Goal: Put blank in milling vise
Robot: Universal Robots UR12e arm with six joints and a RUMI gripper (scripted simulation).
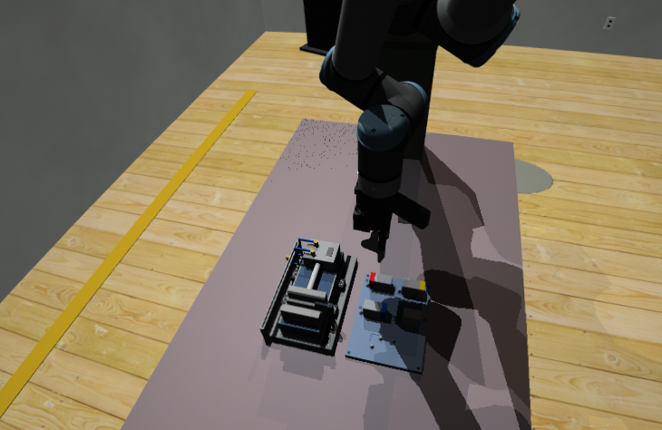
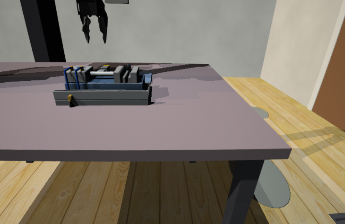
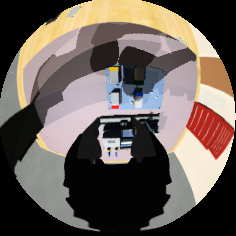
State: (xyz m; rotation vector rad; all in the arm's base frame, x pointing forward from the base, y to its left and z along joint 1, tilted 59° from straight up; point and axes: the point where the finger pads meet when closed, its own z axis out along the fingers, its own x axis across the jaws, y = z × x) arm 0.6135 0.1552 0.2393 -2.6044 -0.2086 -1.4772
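The blank with the red end (image 1: pixel 380 278) lies flat on the blue plate (image 1: pixel 388 323), at its far left corner; it also shows in the wrist view (image 3: pixel 115 99). The milling vise (image 1: pixel 310 296) stands left of the plate, its jaws apart; it shows side-on in the exterior view (image 2: pixel 104 81) and in the wrist view (image 3: pixel 127 134). The block with blue hoses (image 1: pixel 321 250) is at the vise's far end. My gripper (image 1: pixel 378 248) hangs high above the table, beyond the plate and vise; it also shows in the exterior view (image 2: pixel 95 35). Its fingers are partly open and empty.
Three other blanks lie on the plate: one with a yellow end (image 1: pixel 413 288), one with a blue end (image 1: pixel 376 308) and a dark one (image 1: pixel 410 314). The plate's near half holds only small pins. A red ribbed object (image 3: pixel 207 127) lies off the table at the right in the wrist view.
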